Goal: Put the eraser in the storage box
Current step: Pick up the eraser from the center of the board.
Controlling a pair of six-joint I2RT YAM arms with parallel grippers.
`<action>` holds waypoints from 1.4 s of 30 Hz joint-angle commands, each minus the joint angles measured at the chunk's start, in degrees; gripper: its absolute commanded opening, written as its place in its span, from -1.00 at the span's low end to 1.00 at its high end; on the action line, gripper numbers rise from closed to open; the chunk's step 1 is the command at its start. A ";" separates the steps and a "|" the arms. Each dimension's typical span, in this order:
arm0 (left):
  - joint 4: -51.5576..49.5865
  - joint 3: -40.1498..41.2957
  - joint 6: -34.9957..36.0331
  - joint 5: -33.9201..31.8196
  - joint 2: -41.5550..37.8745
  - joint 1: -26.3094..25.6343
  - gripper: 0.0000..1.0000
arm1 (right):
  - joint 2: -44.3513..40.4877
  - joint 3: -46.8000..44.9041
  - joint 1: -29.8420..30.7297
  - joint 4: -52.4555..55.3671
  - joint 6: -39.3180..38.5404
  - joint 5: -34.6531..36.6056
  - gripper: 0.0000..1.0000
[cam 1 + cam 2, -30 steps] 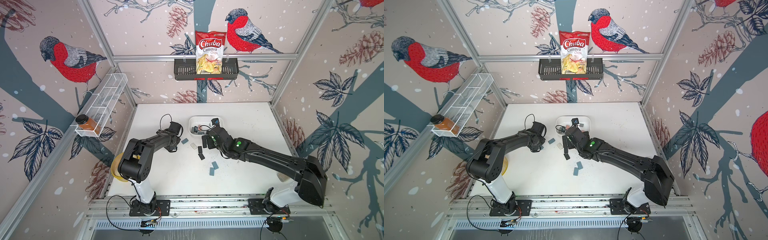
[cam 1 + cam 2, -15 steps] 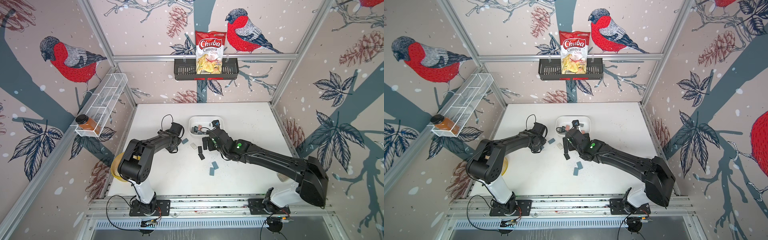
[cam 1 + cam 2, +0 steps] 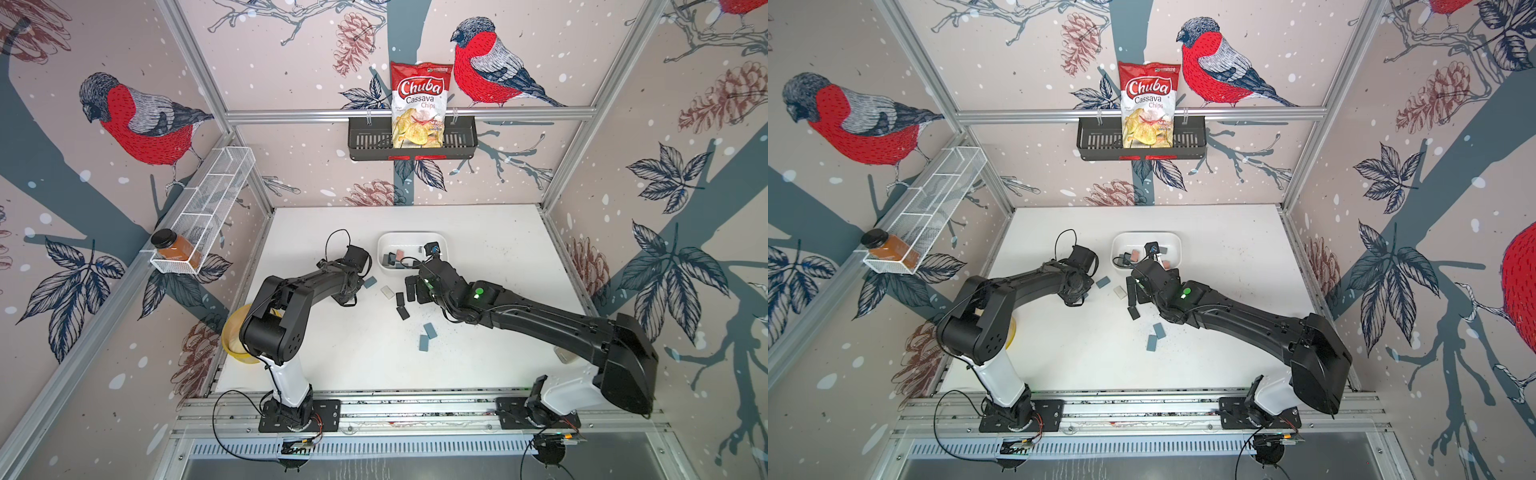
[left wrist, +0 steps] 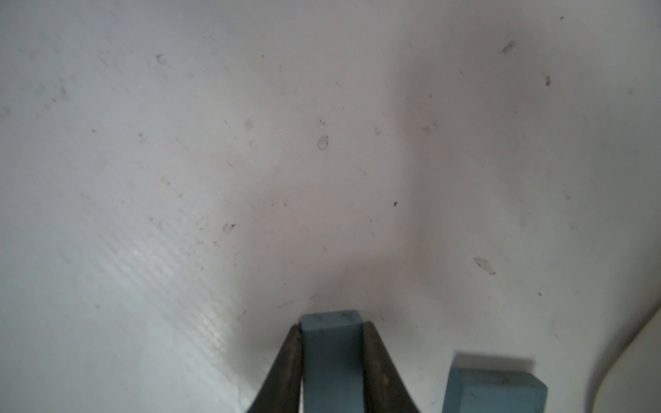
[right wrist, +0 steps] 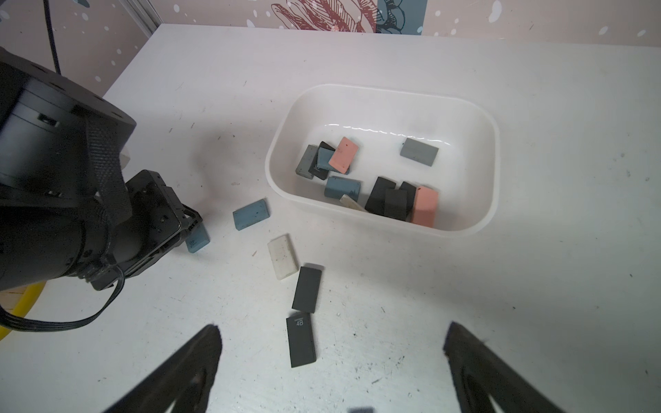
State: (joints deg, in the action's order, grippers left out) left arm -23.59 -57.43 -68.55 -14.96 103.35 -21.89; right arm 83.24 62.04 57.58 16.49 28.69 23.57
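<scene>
My left gripper point(image 4: 331, 327) is shut on a blue eraser point(image 4: 331, 357), its fingers pressed against the eraser's two sides low over the table. From the right wrist view that eraser point(image 5: 197, 240) pokes out under the left gripper point(image 5: 189, 229). A second blue eraser point(image 4: 495, 391) lies beside it. The white storage box point(image 3: 411, 235) point(image 5: 493, 143) holds several erasers: blue, black, pink and grey. My right gripper point(image 5: 332, 326) hangs open over the table just in front of the box, with a black eraser marked 4B point(image 5: 300, 343) lying well below its fingers, untouched.
Loose on the table are a blue eraser point(image 3: 370, 282), a white one point(image 3: 387, 291), two black ones point(image 3: 402, 312) and two more blue ones point(image 3: 430, 331). A yellow bowl point(image 3: 237, 336) sits behind the left arm. A black basket point(image 3: 365, 139) and a wire rack point(image 3: 208, 199) hang on the walls.
The left gripper's jaws have closed onto the blue eraser. The right arm has barely shifted and stays open.
</scene>
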 commanded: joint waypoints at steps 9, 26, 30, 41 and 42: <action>-8.49 0.56 1.11 11.73 5.04 -0.43 -0.70 | -1.23 -0.67 0.14 -1.08 0.76 0.63 0.99; -8.74 -2.02 5.76 9.16 -0.46 -2.54 -0.74 | -4.02 -5.84 0.54 -1.37 2.64 0.95 0.99; -9.01 -3.29 6.76 8.98 -1.03 -3.21 -0.74 | -4.23 -6.58 0.65 -1.37 3.14 0.89 0.99; -11.72 -6.02 8.16 6.14 -4.33 -3.33 -0.74 | -4.40 -9.70 2.22 -1.40 4.66 1.06 0.99; -11.90 -6.28 8.21 5.79 -4.71 -3.33 -0.74 | -4.49 -10.43 2.42 -1.37 5.07 1.19 0.99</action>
State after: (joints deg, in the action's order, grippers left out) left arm -33.21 -62.98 -61.47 -8.14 99.61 -25.26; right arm 79.18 52.66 59.59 15.66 32.12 23.64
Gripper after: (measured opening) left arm 0.168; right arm 0.995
